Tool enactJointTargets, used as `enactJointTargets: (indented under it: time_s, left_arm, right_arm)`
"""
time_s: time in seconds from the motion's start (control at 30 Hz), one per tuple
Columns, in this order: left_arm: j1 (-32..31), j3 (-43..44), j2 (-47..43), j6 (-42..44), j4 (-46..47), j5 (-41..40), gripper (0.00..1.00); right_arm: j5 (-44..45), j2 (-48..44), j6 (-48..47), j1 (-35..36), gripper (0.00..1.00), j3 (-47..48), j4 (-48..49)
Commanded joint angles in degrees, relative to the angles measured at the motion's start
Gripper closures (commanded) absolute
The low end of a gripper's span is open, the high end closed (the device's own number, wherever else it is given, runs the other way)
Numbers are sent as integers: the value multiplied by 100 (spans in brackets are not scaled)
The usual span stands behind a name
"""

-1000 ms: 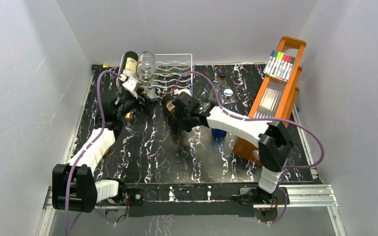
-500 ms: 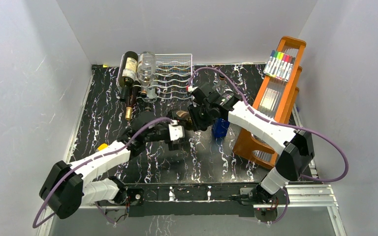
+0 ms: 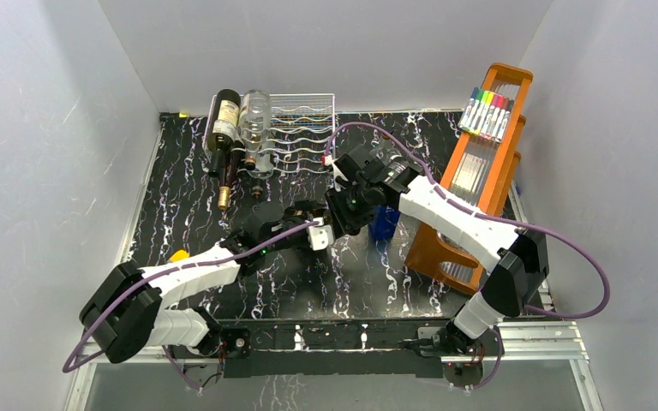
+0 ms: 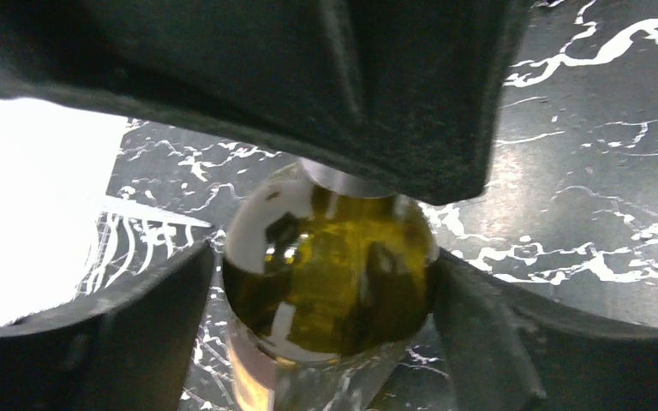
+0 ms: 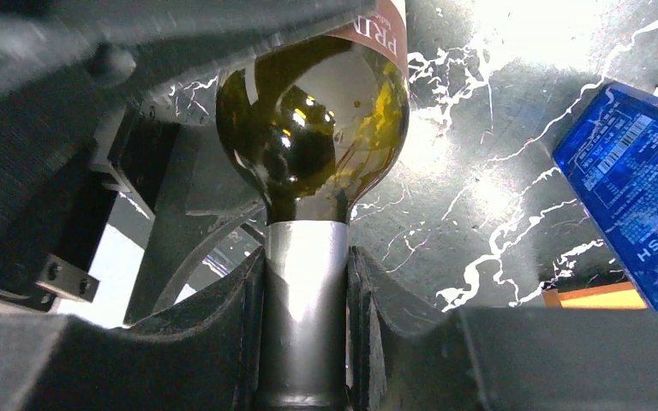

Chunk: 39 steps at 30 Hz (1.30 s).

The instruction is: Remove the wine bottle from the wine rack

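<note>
Well behind the left gripper (image 4: 326, 282), the wine rack (image 3: 304, 128) stands at the far edge of the table (image 3: 360, 278). A dark bottle (image 3: 224, 128) and a clear bottle (image 3: 255, 127) lie in it. The left gripper's fingers (image 4: 137, 334) are open around the wine bottle (image 5: 313, 120) at its round shoulder. The right gripper (image 5: 306, 282) is clamped on the bottle's silver neck, clear of the rack, over the table. Just right of that gripper is a blue box (image 5: 634, 180).
</note>
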Motion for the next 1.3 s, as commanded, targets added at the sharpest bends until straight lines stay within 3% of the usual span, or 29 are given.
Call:
enactJointTargets:
  time_s: [0.0, 0.1, 0.17, 0.3, 0.4, 0.77, 0.97, 1.13, 1.2, 1.27]
  left_arm:
    - [-16, 46, 107, 122, 369, -290, 29]
    - [-15, 33, 111, -240, 699, -555, 52]
    - [-14, 61, 103, -595, 851, -638, 58]
    - [-15, 89, 129, -1187, 1108, -654, 67]
    - [-15, 63, 157, -1417, 1282, -643, 71]
    - [-6, 5, 45, -2092, 1718, -779, 77]
    - [103, 33, 41, -2468, 1829, -760, 78]
    - [346, 78, 54, -3013, 1957, -529, 78]
    - [419, 119, 67, -3132, 1967, -434, 77]
    - [454, 156, 78, -3236, 1953, -385, 68]
  right_arm:
    - [-229, -413, -14, 7, 100, 430, 99]
    - [-75, -512, 99, 8, 78, 265, 415]
    - [141, -548, 253, 8, 59, 147, 688]
    - [664, -713, 521, 8, 34, -136, 1352]
    - [1015, -900, 598, 5, 27, -349, 1787]
    - [1048, -764, 723, 8, 29, -640, 2779]
    - [813, -659, 924, 10, 48, -719, 3244]
    - [973, -508, 870, 15, 53, -662, 3289]
    - [1076, -469, 810, 8, 61, -632, 3320]
    - [1194, -398, 714, 3, 74, -526, 3309]
